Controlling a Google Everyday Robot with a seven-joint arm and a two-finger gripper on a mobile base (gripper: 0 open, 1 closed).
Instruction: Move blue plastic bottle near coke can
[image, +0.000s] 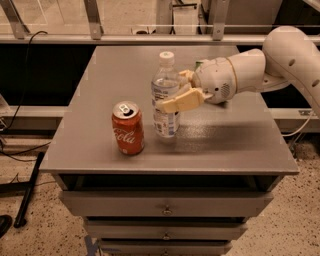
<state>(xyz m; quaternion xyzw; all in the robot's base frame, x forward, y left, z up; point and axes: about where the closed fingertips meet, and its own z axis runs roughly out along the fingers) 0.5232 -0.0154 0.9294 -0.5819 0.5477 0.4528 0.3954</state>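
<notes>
The blue plastic bottle (165, 95), clear with a white cap and a blue-and-white label, stands upright near the middle of the grey table (235, 145). Its base is at or just above the tabletop. The coke can (128, 128), red with a silver top, stands just left of the bottle and a little nearer the front, with a small gap between them. My gripper (173, 91) reaches in from the right and is shut on the bottle's middle. One tan finger (182, 102) crosses the bottle's front; the other is mostly hidden behind it.
A sliver of a green bag (199, 63) shows behind my wrist at the back right. The table has drawers (165, 204) below its front edge. A railing and a dark gap lie behind the table. Cables run over the floor at the left.
</notes>
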